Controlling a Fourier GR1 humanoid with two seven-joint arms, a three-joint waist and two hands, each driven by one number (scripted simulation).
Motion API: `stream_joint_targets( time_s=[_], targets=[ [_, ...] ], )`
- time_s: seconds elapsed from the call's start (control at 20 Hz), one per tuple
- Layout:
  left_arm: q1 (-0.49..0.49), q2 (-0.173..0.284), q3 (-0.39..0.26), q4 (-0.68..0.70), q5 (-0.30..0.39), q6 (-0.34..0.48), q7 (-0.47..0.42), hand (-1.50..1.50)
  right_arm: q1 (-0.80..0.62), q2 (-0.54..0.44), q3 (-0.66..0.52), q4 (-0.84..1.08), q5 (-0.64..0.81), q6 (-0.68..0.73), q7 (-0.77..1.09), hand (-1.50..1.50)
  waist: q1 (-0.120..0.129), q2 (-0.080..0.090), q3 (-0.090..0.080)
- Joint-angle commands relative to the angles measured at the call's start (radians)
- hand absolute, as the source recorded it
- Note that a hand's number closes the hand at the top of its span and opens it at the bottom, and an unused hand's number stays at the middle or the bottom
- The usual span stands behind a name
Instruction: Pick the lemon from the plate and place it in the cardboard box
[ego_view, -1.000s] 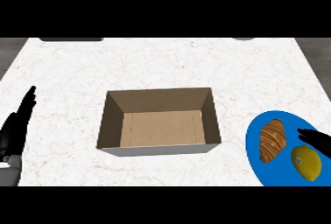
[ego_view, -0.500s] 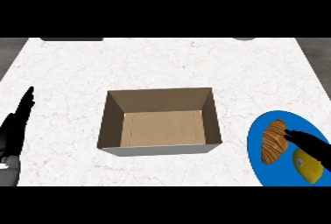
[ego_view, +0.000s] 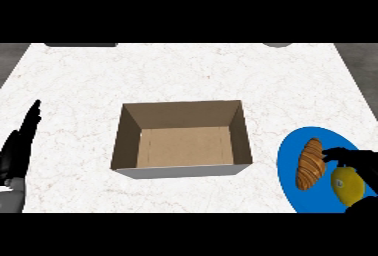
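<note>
In the head view, we are seeing our right hand (ego_view: 357, 161) coming in at the lower right edge, over the blue plate (ego_view: 289, 176). Its fingers are curling down around the top of the lemon (ego_view: 345, 184), which is sitting on the plate directly beneath the hand and partly hidden by it; whether the fingers are actually closing on the fruit or only hanging just above it, we cannot tell. The lemon is lying on the plate, not in the box. Just to the left of the hand, a croissant (ego_view: 310, 163) is lying lengthwise on the same plate, close beside the lemon, with one dark fingertip reaching toward its right side.

Farther left of the right hand, well apart from the plate's rim, the cardboard box (ego_view: 182, 140) is standing open on the white marble counter (ego_view: 184, 70), its brown floor showing bare and its near wall looking pale grey.

At the far left edge, well away from the box, our left hand (ego_view: 21, 145) is resting with its fingers straight and pointing up the view, holding nothing, with its grey forearm showing below it
</note>
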Motion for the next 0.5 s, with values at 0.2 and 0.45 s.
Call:
stream_joint_targets(
  time_s=[0.2,0.45],
  targets=[
    [-0.016,0.0,0.006,-0.017,-0.001,-0.025,0.063,0.0,0.092,0.137,-0.035,-0.179,0.056,-0.133,0.201,1.5,-0.019,0.0,0.01],
    [0.057,0.014,0.054,-0.013,0.003,0.014,0.035,0.0,0.322,0.33,-0.087,-0.175,0.102,-0.198,0.502,1.5,-0.127,-0.019,0.001]
  ],
)
